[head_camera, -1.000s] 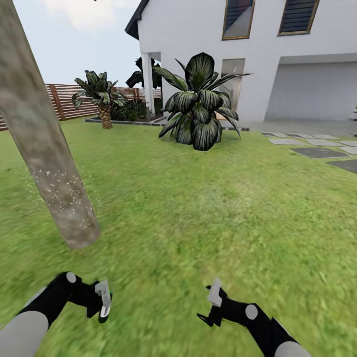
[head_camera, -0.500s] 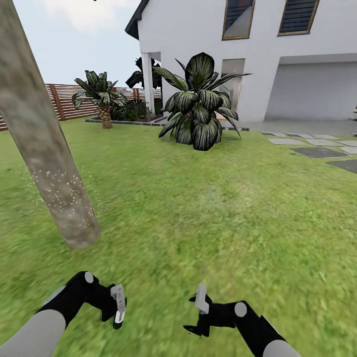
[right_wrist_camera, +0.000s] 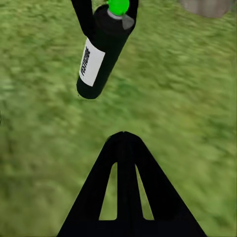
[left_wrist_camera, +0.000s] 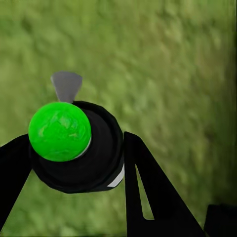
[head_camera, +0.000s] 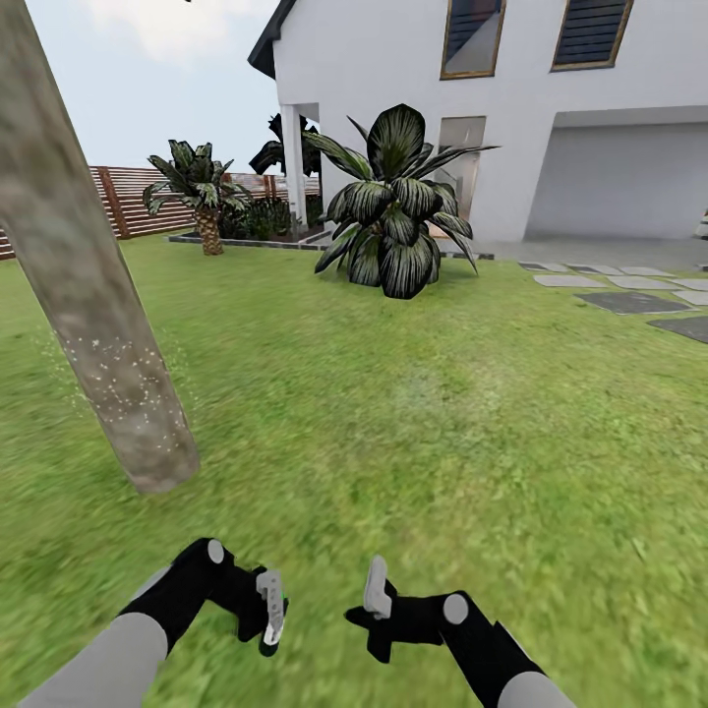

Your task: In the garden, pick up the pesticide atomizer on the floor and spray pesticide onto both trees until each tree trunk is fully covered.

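My left gripper (head_camera: 267, 618) is clamped on the pesticide atomizer (right_wrist_camera: 102, 49), low at 7 o'clock over the grass (head_camera: 442, 413). My right gripper (right_wrist_camera: 123, 143) has its fingers together. The speckled tree trunk (head_camera: 93, 324) stands at 10 o'clock.

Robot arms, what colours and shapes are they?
Both arms are light grey near the body, then black, each with a round grey disc at a joint. The left hand and right hand have black, tapering fingers.
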{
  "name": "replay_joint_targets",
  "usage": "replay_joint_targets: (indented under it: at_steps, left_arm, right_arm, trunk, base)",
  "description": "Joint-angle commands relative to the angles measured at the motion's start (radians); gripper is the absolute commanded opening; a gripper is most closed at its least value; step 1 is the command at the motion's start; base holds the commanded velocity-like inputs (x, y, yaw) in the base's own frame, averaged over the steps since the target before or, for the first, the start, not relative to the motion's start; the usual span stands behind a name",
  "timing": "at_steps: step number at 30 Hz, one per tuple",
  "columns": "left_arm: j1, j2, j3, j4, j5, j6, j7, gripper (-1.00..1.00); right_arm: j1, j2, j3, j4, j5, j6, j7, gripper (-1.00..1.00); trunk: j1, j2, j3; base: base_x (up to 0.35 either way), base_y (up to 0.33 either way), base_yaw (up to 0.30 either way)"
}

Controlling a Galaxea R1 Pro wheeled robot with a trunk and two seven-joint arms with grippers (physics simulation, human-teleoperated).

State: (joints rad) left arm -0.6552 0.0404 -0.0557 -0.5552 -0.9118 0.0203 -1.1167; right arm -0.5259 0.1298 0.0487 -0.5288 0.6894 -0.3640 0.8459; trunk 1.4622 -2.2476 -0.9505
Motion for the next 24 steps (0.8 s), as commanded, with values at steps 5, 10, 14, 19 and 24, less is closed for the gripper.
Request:
replay_joint_targets:
  at_steps: [5, 10, 14, 19, 24]
  left_arm:
    - [0.000, -0.023, -0.044, -0.002, 0.000, -0.003, -0.001, -1.00]
    - [0.000, -0.040, -0.046, -0.002, 0.002, -0.008, 0.000, -1.00]
    - [0.000, -0.074, -0.047, -0.002, 0.000, -0.009, 0.000, -1.00]
    - [0.002, -0.091, -0.049, -0.002, -0.002, -0.008, 0.001, -1.00]
    - [0.002, -0.094, -0.053, -0.002, -0.002, -0.008, 0.021, -1.00]
  right_arm:
    - [0.000, 0.005, -0.001, -0.022, 0.007, -0.006, 0.002, -1.00]
    - [0.000, 0.005, -0.001, -0.029, 0.007, -0.006, 0.002, -1.00]
    - [0.000, 0.005, -0.001, -0.030, 0.007, -0.006, 0.002, -1.00]
    - [0.000, 0.007, -0.001, -0.031, 0.007, -0.006, 0.002, -1.00]
    - [0.000, 0.011, -0.001, -0.054, 0.006, -0.006, 0.002, -1.00]
  trunk:
    - [0.000, 0.000, -0.001]
    - [0.000, 0.000, -0.001]
    - [0.000, 0.000, -0.001]
    - [0.000, 0.000, -0.001]
    - [0.000, 0.000, -0.001]
  base:
    - [0.000, 0.000, 0.000]
    - [0.000, 0.000, 0.000]
    - [0.000, 0.000, 0.000]
    - [0.000, 0.000, 0.000]
    - [0.000, 0.000, 0.000]
